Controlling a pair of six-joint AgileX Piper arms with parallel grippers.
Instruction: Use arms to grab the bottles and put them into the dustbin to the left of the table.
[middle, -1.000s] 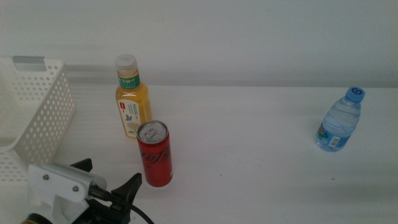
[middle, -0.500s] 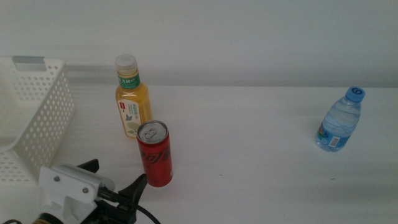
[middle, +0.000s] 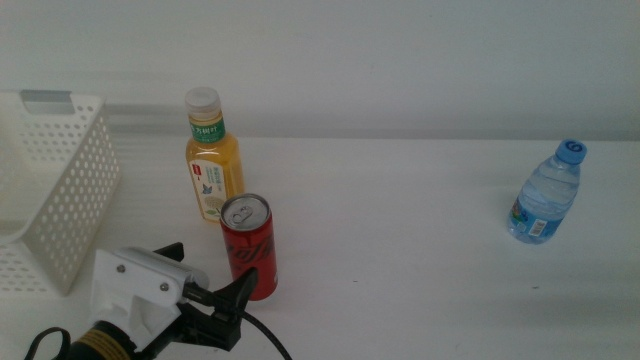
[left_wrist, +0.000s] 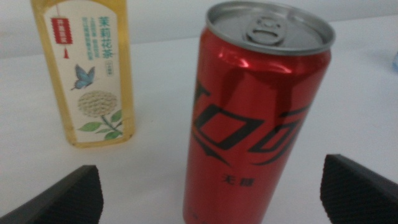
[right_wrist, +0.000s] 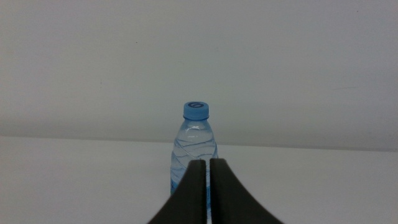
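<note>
- The red soda can stands upright on the white bench, and every place below is given from it.
- Just behind the can and slightly toward the dustbin side stands the yellow juice bottle, upright, white cap on, close but apart from the can.
- The left gripper sits low at the front of the can, its fingers spread wide and released, both still short of the can; nothing is grasped.
- The white perforated dustbin stands well to the left of the can.
- The small blue-capped water bottle stands upright far to the right of the can.
- The right gripper faces that water bottle from a distance, fingers pressed together and clenched on nothing.
</note>
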